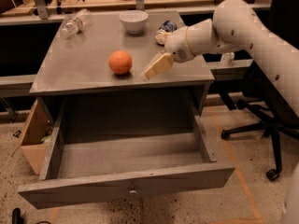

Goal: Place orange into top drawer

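Note:
The orange (pixel 120 62) sits on the grey cabinet top (pixel 84 69), left of centre near the front edge. The top drawer (pixel 126 186) is pulled wide open below, its inside bare, with a small metal knob (pixel 133 190) on the front panel. My gripper (pixel 150 72) reaches in from the right on the white arm (pixel 233 27), just above the cabinet top, a short way to the right of the orange and not touching it. It holds nothing.
A white bowl (pixel 133 21) stands at the back of the top. A clear plastic bottle (pixel 74 23) lies at the back left. A blue-and-white drink can lies behind the gripper. A cardboard box (pixel 33 134) stands left of the drawer, an office chair (pixel 261 111) on the right.

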Available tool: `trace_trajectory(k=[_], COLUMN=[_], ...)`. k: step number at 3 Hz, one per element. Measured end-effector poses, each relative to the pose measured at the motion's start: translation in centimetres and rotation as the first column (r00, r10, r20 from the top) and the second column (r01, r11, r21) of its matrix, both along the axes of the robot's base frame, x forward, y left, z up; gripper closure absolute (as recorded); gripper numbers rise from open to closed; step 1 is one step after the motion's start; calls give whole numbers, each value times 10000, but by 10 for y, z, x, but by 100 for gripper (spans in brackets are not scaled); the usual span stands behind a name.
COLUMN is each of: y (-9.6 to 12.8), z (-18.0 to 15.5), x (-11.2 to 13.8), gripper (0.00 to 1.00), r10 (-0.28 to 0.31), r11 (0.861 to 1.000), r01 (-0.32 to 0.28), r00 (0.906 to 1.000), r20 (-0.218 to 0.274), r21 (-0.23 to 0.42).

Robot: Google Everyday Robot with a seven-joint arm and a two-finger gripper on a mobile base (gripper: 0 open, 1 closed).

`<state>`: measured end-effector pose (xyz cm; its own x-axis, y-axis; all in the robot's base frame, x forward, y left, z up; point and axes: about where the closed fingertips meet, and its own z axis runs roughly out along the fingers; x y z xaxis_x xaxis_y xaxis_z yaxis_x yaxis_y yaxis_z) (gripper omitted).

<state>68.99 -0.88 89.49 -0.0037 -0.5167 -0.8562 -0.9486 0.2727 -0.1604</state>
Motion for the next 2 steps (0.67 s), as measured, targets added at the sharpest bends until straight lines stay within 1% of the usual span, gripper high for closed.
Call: trace_trajectory(k=[1,2], y=[28,50], z=[1,-4], x=[17,31], gripper=[0,0], r10=[206,370], r11=[9974,9914], r01=[-198,-331], r00=[9997,9989], r20=[-101,-289], r21=[698,1265])
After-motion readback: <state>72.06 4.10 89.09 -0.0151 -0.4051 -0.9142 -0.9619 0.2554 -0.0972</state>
